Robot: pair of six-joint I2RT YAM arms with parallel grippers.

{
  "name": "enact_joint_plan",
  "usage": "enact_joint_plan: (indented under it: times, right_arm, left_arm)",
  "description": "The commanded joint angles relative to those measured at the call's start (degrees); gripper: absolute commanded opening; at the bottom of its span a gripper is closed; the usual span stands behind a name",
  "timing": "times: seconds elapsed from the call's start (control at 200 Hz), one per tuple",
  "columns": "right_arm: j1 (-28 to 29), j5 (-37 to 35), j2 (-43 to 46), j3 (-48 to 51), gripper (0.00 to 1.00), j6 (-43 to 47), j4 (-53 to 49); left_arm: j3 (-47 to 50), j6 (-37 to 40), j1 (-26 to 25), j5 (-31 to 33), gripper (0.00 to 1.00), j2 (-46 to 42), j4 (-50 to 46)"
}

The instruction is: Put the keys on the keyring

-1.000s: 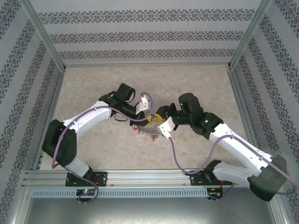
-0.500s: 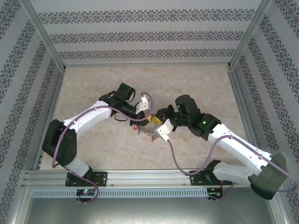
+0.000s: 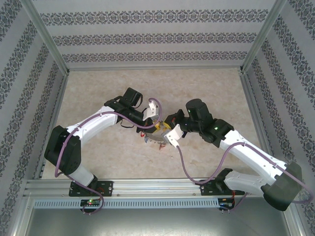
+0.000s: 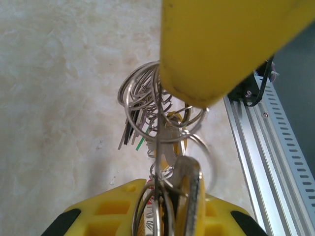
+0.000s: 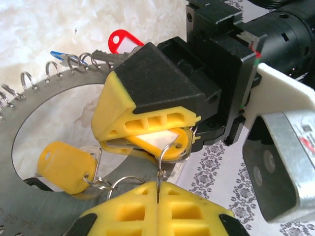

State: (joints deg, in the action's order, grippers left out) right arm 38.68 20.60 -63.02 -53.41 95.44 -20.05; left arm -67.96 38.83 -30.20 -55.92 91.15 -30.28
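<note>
While L hand (image 5: pixel 110 141) clamps yellow tag (image 5: pixel 167 139) | R hand (image 5: pixel 157 194) — pinching a split ring (image 5: pixel 160 162) | keyring (image 5: pixel 12 162) beside

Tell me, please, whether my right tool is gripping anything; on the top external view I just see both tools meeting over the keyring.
Observer: Yes. The right wrist view shows the right tool shut on a small split ring, pinched between its yellow fingertips.
Operator: Thank you. What is the left tool holding?
Observer: The left tool clamps a yellow tag with a white face.
Operator: And what does the keyring look like up close?
Observer: The flat grey keyring carries a row of small wire loops along its rim.
</note>
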Motion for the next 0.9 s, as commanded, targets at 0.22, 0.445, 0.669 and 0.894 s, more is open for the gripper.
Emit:
enact_joint_plan:
  times: [0.22, 0.445, 0.669, 0.894]
  right_arm:
    - [-3.56, 14.50, 3.31, -4.01, 0.00, -12.47, -7.28]
    - [-3.86, 17.76, 4.84, -0.03, 0.00, -24.82, -0.39]
    - [-5.10, 20.48, 4.66, 3.49, 0.00, -34.48, 6.68]
    - [-6.29, 22.21, 3.64, 3.49, 0.00, -36.28, 8.04]
  left_arm:
    - [-4.74, 10.84, 1.52, -6.46, 0.16, 1.82, -5.38]
    - [-6.98, 18.49, 2.63, -13.24, 0.32, 1.97, -8.86]
    - [-7.51, 22.44, 2.69, -16.27, 0.43, 2.79, -11.72]
    - [-6.84, 25.79, 2.60, -17.39, 0.46, 2.91, -13.12]
